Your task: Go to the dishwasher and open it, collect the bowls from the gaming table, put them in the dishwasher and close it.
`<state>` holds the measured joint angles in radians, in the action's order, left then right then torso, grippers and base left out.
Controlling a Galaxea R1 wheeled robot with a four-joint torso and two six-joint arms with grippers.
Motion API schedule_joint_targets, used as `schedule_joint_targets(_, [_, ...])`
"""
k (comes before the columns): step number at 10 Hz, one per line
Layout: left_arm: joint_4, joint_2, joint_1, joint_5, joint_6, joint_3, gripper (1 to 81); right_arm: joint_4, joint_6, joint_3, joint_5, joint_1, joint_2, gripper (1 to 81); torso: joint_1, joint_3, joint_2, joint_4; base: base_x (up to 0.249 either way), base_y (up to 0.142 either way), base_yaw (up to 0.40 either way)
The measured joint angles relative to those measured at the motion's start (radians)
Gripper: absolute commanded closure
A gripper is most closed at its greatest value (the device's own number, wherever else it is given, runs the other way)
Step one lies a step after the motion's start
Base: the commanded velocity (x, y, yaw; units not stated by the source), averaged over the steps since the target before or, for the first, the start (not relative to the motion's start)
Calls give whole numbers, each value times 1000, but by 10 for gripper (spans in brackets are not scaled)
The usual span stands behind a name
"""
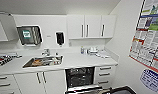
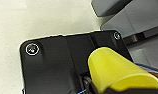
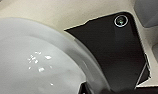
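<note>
Dishwasher (image 1: 79, 77) standing open under the white countertop (image 1: 77, 60), its dark interior and wire racks exposed and its lowered door (image 1: 85, 88) at the lower edge of the head view. White cabinet doors (image 1: 41, 81) lie to its left, a column of drawers (image 1: 104, 74) to its right. Above, a steel sink (image 1: 42, 61) with a tap, a dark soap dispenser (image 1: 60, 38) and a paper-towel dispenser (image 1: 29, 35) on the wall; posters (image 1: 150, 35) cover the right-hand wall. In the left wrist view a yellow bowl (image 2: 117, 71) sits at the gripper, above the robot's black base; in the right wrist view a white bowl (image 3: 37, 60) does likewise. Finger opening and grasp cannot be told for either gripper.
</note>
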<state>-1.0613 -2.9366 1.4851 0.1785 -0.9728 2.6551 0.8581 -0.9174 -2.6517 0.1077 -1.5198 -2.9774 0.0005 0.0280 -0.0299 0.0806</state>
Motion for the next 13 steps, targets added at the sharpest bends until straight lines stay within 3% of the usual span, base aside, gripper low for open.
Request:
schedule_joint_targets(7, [0,-2,5,0,0,0,811,0,0,0,1,-5,2,811,-1,0,0,0,0,55,0])
schedule_joint_targets(13, [3,-6,9,0,0,-1,811,0,0,0,-1,-7,2,811,-2,0,0,0,106,25,0])
